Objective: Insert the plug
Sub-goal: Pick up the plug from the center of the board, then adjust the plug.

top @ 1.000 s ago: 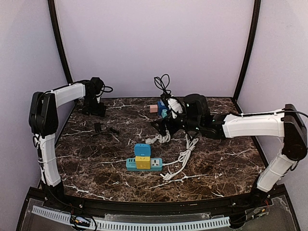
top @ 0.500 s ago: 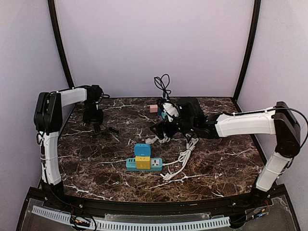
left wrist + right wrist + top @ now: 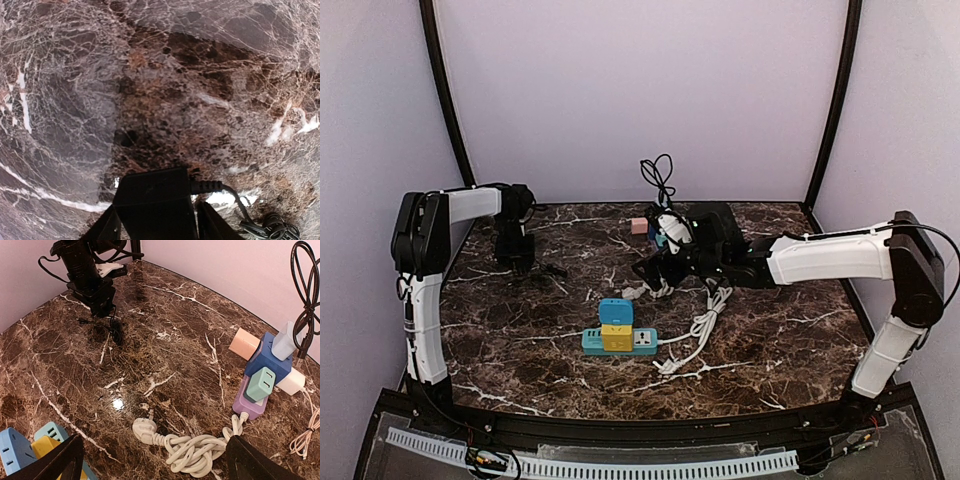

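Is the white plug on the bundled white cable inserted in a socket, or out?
Out. The white plug lies on the dark marble table at the end of its bundled white cable, clear of any socket.

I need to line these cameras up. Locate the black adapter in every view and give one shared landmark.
Left wrist: the black adapter is at bottom centre, flanked by the left gripper fingers.
Top external: far left of the table, mostly hidden under that gripper.
Right wrist: upper left, beneath that gripper, too dark to pick out.
Shared landmark: the adapter's black cord, trailing from it in all three views.
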Robot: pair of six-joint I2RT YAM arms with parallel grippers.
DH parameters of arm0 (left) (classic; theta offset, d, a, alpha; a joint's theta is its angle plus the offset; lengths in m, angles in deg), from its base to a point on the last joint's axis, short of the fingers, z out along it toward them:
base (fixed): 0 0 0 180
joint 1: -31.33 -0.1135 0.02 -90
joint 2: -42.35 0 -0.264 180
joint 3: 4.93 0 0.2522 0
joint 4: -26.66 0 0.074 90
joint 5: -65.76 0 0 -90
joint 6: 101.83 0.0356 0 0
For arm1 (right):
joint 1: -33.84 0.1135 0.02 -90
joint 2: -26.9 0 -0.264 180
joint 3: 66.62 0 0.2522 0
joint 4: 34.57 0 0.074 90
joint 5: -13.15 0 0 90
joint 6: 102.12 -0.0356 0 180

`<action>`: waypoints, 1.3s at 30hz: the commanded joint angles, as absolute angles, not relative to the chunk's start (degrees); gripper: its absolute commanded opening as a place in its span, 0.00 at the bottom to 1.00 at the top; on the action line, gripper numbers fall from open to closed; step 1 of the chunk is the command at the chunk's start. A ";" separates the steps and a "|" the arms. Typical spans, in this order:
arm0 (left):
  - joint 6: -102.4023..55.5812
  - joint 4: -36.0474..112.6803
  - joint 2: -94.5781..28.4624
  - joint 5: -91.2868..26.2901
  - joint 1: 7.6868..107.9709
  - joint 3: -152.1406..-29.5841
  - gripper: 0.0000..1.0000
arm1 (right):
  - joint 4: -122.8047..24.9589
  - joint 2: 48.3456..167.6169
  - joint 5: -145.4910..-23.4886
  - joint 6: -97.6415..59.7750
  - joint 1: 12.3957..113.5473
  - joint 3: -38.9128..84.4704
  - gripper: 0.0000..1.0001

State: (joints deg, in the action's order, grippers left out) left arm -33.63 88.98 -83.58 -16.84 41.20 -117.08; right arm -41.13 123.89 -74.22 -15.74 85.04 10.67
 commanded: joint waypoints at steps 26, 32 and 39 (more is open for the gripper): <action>4.70 86.61 -47.55 -20.50 56.87 -114.67 0.01 | -38.98 107.20 -79.06 -14.47 84.48 11.24 0.99; 26.08 71.73 -30.32 -17.43 73.14 -102.60 0.01 | -37.86 102.02 -85.95 -16.94 84.82 14.48 0.96; 37.82 51.97 -20.53 -8.66 92.09 -87.78 0.01 | -35.76 102.73 -86.45 -14.24 92.93 17.14 0.92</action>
State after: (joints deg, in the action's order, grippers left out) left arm 28.42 64.01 -20.81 -15.22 87.27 -91.36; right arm -36.91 101.66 -84.77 -15.98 88.13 15.17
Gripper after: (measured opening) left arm 0.352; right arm 0.925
